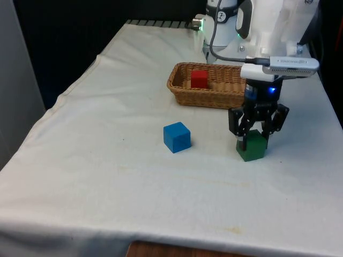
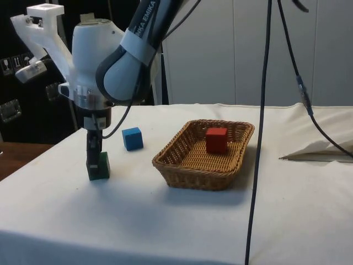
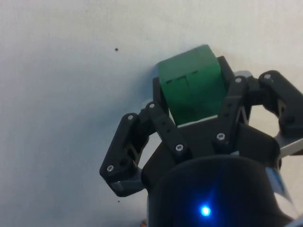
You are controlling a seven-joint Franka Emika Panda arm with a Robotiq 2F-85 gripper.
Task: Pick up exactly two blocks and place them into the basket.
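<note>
Green block on the desk, jaws clamped on it.
Gripper stands over it; blue block sits nearby, red block lies inside the basket.

A robot lab: a white robot arm works at a table covered with cloth, cables hanging.

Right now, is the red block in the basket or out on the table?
In. The red block sits inside the basket, down between its woven walls, in both front and side views.
</note>
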